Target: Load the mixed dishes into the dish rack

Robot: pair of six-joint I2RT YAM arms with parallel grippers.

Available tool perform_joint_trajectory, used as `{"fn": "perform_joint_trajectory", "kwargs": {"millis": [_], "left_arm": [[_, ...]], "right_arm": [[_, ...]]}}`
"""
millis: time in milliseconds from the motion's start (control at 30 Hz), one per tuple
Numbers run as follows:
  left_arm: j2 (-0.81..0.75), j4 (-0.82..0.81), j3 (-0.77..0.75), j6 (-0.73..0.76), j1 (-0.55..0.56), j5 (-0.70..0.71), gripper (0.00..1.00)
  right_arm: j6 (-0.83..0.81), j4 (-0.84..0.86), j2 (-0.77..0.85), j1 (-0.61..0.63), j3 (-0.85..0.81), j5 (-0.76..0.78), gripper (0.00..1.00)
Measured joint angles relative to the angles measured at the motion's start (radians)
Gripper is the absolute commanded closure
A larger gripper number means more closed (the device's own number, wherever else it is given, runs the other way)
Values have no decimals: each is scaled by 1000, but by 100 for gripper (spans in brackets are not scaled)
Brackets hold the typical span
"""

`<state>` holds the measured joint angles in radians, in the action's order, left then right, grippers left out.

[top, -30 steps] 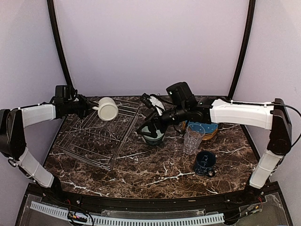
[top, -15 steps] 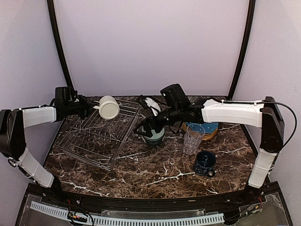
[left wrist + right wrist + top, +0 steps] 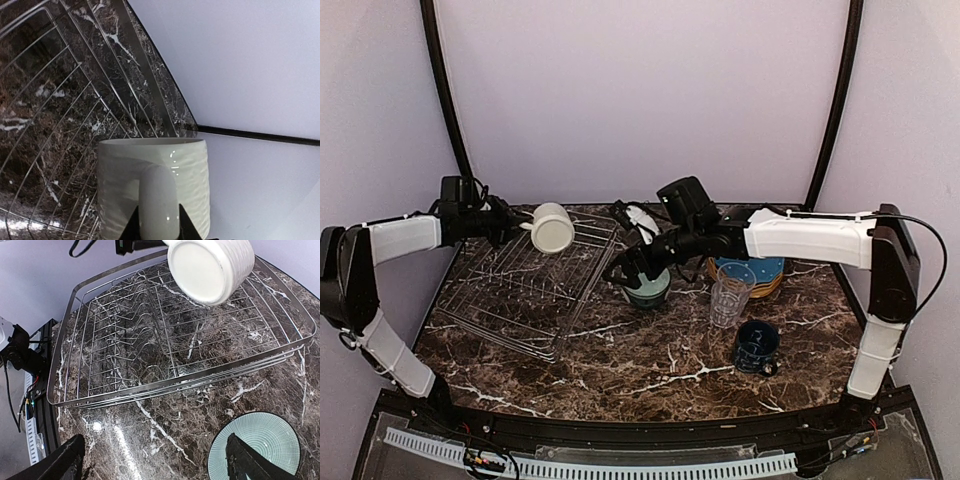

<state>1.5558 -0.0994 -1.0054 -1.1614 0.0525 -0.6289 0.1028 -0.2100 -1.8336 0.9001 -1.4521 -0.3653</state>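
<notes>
A cream mug (image 3: 551,228) hangs tipped on its side above the far part of the wire rack (image 3: 520,285), clear of the wires. Its long axis runs near level, across the left claw's reach, from the back toward the front. The flat, ringed base faces the right arm, as that arm's wrist view (image 3: 210,267) shows.

The left claw is clenched narrowly on the mug's handle; in its own wrist view the two fingertips pinch the smooth loop (image 3: 157,227) from either side. The right claw (image 3: 630,270) stands spread wide and grasps nothing, poised just over a pale-teal bowl (image 3: 647,290) that sits on the marble beside the rack's right edge.

The mug is glossy and off-white, with a faint rippled texture around its wall. Right of the bowl stand a ribbed glass (image 3: 730,290), a stack of plates (image 3: 760,272) and a dark blue mug (image 3: 756,346).
</notes>
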Motion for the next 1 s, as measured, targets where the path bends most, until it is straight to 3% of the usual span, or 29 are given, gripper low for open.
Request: {"fn": "perform_joint_trajectory", "kwargs": {"millis": [167,433,767,900,1000], "left_arm": [[-8,170,-174,296,14,19,99],[-112,352,-227,748,134,-35,99],[-134,620,-341,1067,245,-161,99],[-139,682,-354,1160,297,-175,99],[-139,714,-354,1197,335,-183,99]], "right_arm": [[-13,-31,-9,0,-24,5,5],[-145,-95,23,-2,-58,-13,5],[-355,-145,204,-3,-40,2,1],[-402,-161,196,-5,-50,-16,2],[-422,-184,155,-8,-76,-55,8]]}}
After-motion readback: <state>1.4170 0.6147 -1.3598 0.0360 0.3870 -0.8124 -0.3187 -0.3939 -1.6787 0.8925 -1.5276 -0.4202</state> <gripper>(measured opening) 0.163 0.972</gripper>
